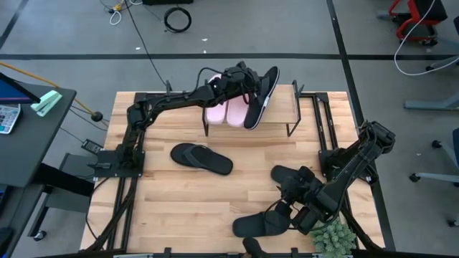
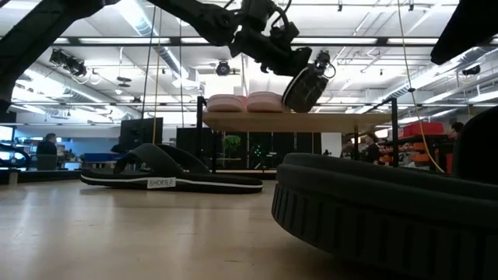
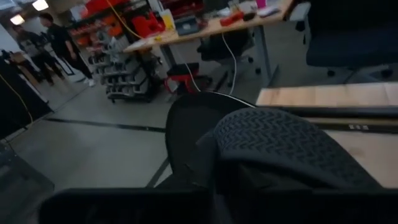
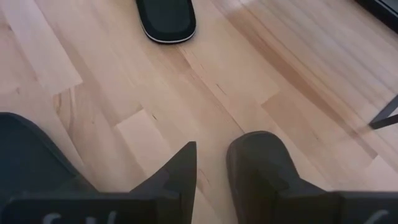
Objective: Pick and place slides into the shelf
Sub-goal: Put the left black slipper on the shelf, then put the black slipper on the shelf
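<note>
While over the shelf (image 1: 308,107) | left pincer (image 1: 252,84) clamps black slide (image 1: 262,97) (tilted) | right pincer (image 4: 211,165) apart

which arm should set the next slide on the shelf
Left. Its claw already holds a black slide tilted over the shelf, beside the pink slides. The right claw is above the front right part of the table, holding nothing.

Light wooden tabletop (image 1: 172,201) bearing the shelf (image 1: 315,118) at its far edge. Top board of the shelf: 2 pink-and-white slides (image 1: 226,111), side by side. On the tabletop: 2 overlapping black thong flip-flops (image 1: 201,158) near the centre; 2 black wide-strap slides (image 1: 276,208) near the front right corner.
</note>
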You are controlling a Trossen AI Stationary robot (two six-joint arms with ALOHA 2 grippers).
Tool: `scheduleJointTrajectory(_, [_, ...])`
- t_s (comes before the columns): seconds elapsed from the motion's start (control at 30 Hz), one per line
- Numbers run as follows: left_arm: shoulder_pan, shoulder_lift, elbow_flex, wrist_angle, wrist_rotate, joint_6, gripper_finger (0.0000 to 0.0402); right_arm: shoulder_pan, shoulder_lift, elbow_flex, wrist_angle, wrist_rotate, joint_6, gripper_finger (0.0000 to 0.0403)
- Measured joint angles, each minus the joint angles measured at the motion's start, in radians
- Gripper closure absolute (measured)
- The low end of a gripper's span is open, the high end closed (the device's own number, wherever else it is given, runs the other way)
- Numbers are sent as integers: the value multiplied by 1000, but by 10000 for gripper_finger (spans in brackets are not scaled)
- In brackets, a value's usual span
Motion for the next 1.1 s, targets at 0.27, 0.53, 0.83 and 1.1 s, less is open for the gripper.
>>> scheduleJointTrajectory(0.27, [5, 0, 0, -16, -5, -3, 261, 0, 0, 0, 1, 0, 0, 296])
scheduleJointTrajectory(0.53, [19, 0, 0, -19, -87, -26, 181, 0, 0, 0, 21, 0, 0, 296])
scheduleJointTrajectory(0.83, [28, 0, 0, -35, -103, -16, 164, 0, 0, 0, 34, 0, 0, 296])
scheduleJointTrajectory(1.1, [26, -1, 0, -47, -102, 38, 163, 0, 0, 0, 43, 0, 0, 296])
